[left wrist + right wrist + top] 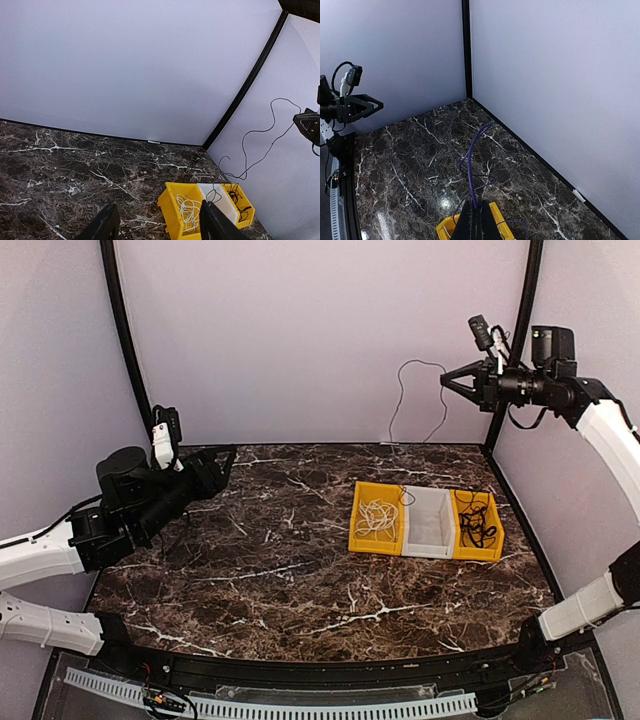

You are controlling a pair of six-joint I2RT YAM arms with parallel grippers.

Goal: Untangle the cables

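Note:
My right gripper is raised high at the back right and is shut on a thin dark cable. In the right wrist view the cable rises from between the closed fingers. It loops against the back wall and hangs down to the bins; it also shows in the left wrist view. White cables lie in the left yellow bin. Black cables lie in the right yellow bin. My left gripper is open and empty, held above the table's left side.
Three bins stand in a row at the right of the marble table: a yellow bin, a white bin and a second yellow bin. White walls enclose the back and sides. A black post stands in the back right corner.

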